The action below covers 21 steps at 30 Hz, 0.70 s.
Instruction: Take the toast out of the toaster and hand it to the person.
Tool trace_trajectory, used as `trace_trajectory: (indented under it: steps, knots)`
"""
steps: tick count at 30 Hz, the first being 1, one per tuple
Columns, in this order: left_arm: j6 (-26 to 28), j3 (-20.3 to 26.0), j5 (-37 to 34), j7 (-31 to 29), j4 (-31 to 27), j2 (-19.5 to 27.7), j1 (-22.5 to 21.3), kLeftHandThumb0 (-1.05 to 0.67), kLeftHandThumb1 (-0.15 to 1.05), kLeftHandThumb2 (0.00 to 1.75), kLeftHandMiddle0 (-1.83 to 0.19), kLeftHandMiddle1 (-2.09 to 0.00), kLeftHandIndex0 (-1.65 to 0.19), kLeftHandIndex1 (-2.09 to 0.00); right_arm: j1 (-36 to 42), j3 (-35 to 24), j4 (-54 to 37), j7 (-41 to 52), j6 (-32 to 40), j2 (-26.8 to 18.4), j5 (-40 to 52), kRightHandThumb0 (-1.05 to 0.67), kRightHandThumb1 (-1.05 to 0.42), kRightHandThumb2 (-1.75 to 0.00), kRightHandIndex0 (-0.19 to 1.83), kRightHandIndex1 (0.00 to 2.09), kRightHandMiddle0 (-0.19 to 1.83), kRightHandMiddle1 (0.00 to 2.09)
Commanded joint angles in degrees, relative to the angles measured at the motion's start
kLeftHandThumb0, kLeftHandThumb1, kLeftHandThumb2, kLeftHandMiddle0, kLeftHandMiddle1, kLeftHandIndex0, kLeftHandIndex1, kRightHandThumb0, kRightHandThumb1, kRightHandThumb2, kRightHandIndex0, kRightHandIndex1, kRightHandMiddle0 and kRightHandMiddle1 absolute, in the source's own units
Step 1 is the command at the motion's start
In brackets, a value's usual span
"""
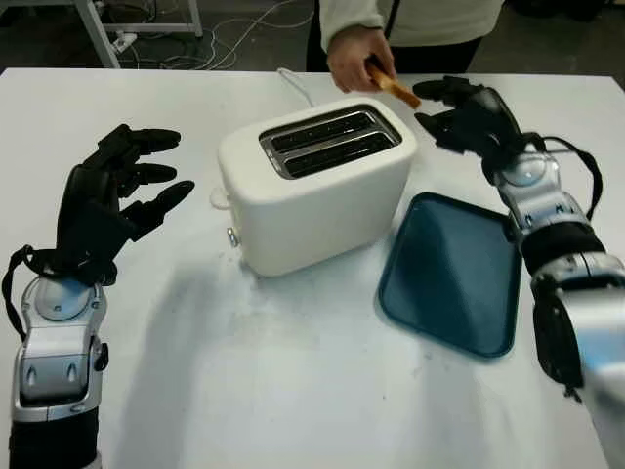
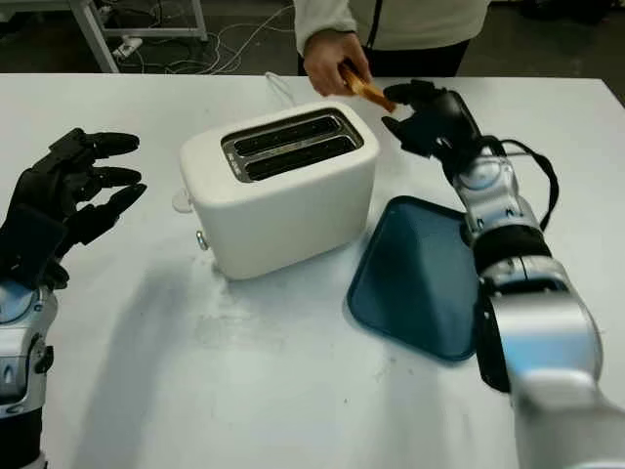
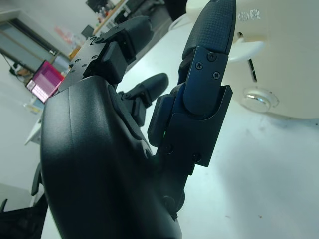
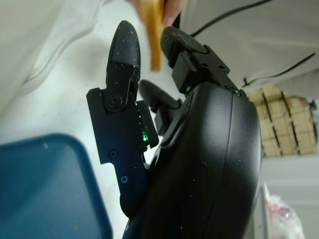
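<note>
A person's hand [image 1: 350,57] holds a golden slice of toast [image 1: 394,89] by one end, just behind the cream-white toaster [image 1: 312,195]. The toaster's two slots are empty. My right hand [image 1: 431,106] is right beside the toast's free end, open. In the right wrist view the toast [image 4: 153,30] hangs in the gap between my fingertips [image 4: 123,42], with space showing on the thumb side. My left hand [image 1: 161,171] is open and raised to the left of the toaster [image 3: 284,59].
A dark blue tray [image 1: 454,274] lies flat to the right of the toaster, under my right forearm. The person [image 1: 410,20] stands at the table's far edge. A white cord [image 1: 293,83] runs back from the toaster. Cables lie on the floor beyond.
</note>
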Motion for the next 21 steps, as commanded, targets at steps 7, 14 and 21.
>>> trace_trajectory:
  steps: [7, 14, 21]
  knots:
    - [-5.12, 1.58, -2.76, -1.03, 0.43, -0.44, 1.72, -0.83, 0.92, 0.14, -0.30, -1.01, -0.35, -0.76, 28.29, -6.46, -47.87, 2.46, 16.51, 3.83, 10.71, -0.64, -0.92, -0.53, 0.21, 0.18, 0.29, 0.00]
    - [-8.02, 2.32, -5.64, -0.03, -0.65, -3.30, 4.22, -0.78, 0.92, 0.10, -0.31, -0.95, -0.39, -0.66, 44.39, -8.02, -69.22, 1.39, 25.08, 9.65, 17.79, -0.72, -0.92, -0.54, 0.20, 0.11, 0.28, 0.01]
    - [-19.09, 1.63, -4.20, 4.82, 4.18, -9.38, 7.21, -0.91, 0.92, 0.20, -0.34, -0.80, -0.44, -0.46, 53.19, -8.91, -72.99, 3.13, 23.10, 14.82, 24.94, -0.63, -0.92, -0.66, 0.32, 0.14, 0.37, 0.04]
